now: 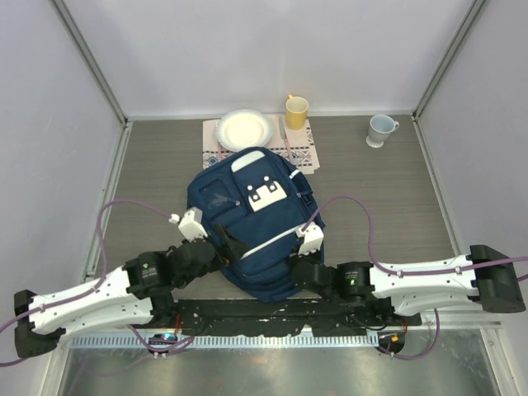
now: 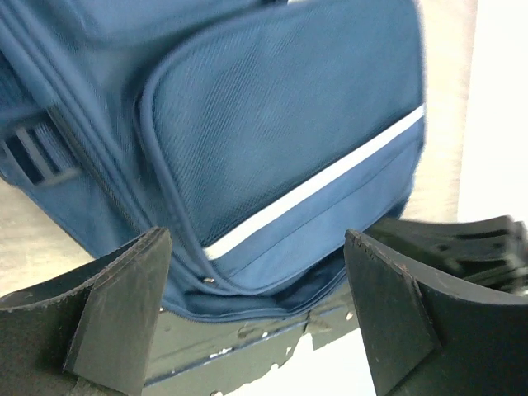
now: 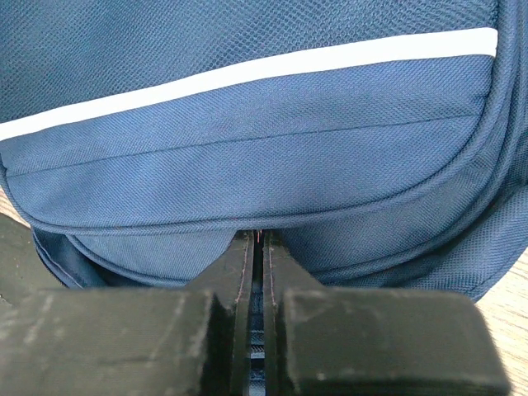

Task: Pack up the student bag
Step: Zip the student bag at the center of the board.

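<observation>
The student bag (image 1: 254, 219) is a navy backpack with a white stripe. It lies flat mid-table with its front pockets up and its top opening toward the arms. My left gripper (image 1: 228, 241) is open at the bag's near left. In the left wrist view (image 2: 256, 247) its fingers stand wide apart in front of the pocket (image 2: 280, 124), holding nothing. My right gripper (image 1: 299, 264) is at the bag's near right edge. In the right wrist view (image 3: 262, 237) its jaws are pressed together on the edge of the bag's top opening.
A white plate (image 1: 244, 129) sits on a patterned placemat (image 1: 302, 155) just behind the bag. A yellow mug (image 1: 296, 110) stands at the back, and a pale blue mug (image 1: 380, 129) at the back right. The black arm mount (image 1: 272, 313) runs along the near edge.
</observation>
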Controlling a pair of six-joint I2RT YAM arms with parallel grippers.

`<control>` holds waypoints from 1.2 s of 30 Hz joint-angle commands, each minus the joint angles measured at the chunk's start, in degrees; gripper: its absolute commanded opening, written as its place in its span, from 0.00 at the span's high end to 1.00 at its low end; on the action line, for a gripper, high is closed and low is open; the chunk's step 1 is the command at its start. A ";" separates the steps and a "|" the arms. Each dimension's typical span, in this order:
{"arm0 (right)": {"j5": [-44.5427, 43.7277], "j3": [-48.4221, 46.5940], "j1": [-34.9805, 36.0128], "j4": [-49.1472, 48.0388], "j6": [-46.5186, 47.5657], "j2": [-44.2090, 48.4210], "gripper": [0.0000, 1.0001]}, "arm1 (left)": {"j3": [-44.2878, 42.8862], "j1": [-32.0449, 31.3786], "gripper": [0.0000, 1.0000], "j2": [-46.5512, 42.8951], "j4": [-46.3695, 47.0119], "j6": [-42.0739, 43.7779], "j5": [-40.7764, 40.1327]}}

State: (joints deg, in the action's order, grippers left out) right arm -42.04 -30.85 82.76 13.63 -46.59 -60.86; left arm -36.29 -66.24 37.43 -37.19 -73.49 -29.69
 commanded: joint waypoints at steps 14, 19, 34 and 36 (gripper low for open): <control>-1.38 -0.26 0.30 -3.61 0.36 5.67 0.99 | 12.38 -9.08 0.36 4.67 27.94 -18.53 -13.55; -0.93 0.18 0.30 -2.82 1.06 5.93 0.99 | 12.39 -9.08 0.97 3.62 23.32 -19.40 -13.28; -11.93 2.37 -4.27 10.90 -10.38 14.63 0.99 | 7.38 -9.00 1.00 -33.73 -25.21 -22.50 -20.68; -11.49 2.55 -5.50 8.71 -7.21 14.72 0.99 | 6.33 -8.91 1.00 -33.13 -25.39 -21.35 -19.53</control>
State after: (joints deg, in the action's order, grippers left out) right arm -43.81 -29.80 81.08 17.69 -57.19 -47.83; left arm -24.75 -76.34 5.32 -52.03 -95.94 -38.85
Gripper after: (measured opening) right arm 0.068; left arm 0.072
